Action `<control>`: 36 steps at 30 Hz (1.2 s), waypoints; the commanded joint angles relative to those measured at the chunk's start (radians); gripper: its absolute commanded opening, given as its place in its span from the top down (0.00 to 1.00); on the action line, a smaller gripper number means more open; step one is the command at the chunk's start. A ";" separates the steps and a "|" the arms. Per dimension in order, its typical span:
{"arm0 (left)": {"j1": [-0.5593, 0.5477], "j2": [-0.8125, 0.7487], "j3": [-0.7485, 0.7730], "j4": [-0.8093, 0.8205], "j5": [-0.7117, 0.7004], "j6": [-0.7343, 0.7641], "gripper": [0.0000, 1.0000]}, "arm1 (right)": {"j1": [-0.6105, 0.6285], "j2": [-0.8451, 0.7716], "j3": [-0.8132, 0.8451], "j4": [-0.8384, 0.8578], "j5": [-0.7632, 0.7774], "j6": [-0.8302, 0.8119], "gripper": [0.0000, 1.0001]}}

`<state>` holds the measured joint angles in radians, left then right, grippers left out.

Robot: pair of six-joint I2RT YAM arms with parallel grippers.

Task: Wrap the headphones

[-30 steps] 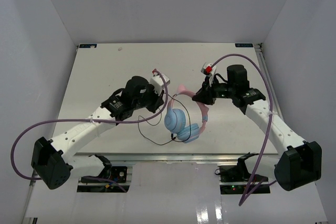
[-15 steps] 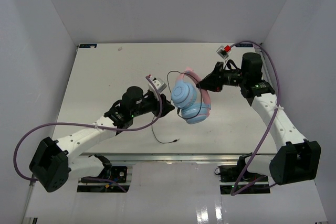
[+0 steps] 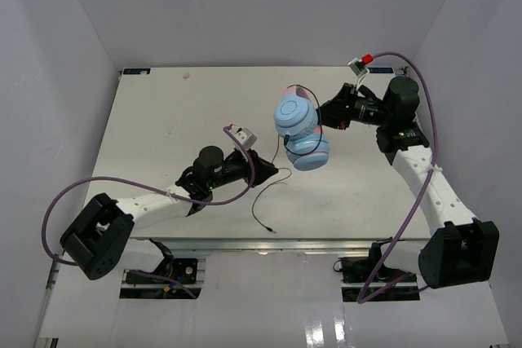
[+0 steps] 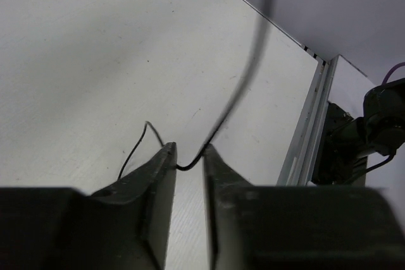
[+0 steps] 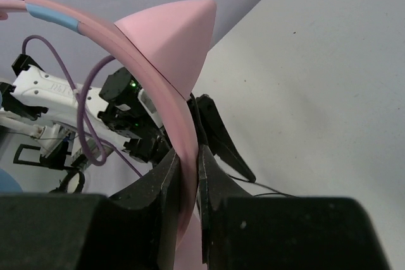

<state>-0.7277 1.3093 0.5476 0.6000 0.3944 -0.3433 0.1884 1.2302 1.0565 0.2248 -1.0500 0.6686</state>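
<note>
The white table [image 3: 163,120] fills the scene. Over its far right part, the right gripper [image 5: 188,153] is pressed tight on the pink headband [image 5: 136,49] of the headphones [image 3: 295,124]. It holds them in the air, with the 2 light-blue ear cups [image 3: 294,113] to its left. Nearer and further left, the left gripper [image 4: 188,153] sits low with its fingers slightly spread. The thin black cord [image 4: 243,86] drops between their tips, not pinched. Its plug [image 3: 272,231] lies near the table's near edge.
</note>
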 commanded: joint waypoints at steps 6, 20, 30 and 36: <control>-0.017 0.193 0.037 0.258 0.068 -0.064 0.93 | -0.021 -0.068 0.100 -0.070 0.174 0.059 0.92; -0.110 -0.027 -0.062 0.084 -0.064 -0.065 1.00 | 0.006 -0.158 0.067 -0.386 0.987 -0.237 0.92; -0.156 -0.112 0.187 -0.439 -0.076 -0.045 0.99 | 0.205 -0.165 -0.175 -0.184 1.401 -0.510 0.92; -0.161 -0.041 0.425 -0.838 -0.117 0.093 0.99 | 0.301 -0.127 -0.242 -0.040 1.562 -0.797 0.92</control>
<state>-0.8814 1.2461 0.8311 0.0959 0.3176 -0.3649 0.4500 1.1030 0.8139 -0.0811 0.3500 0.0864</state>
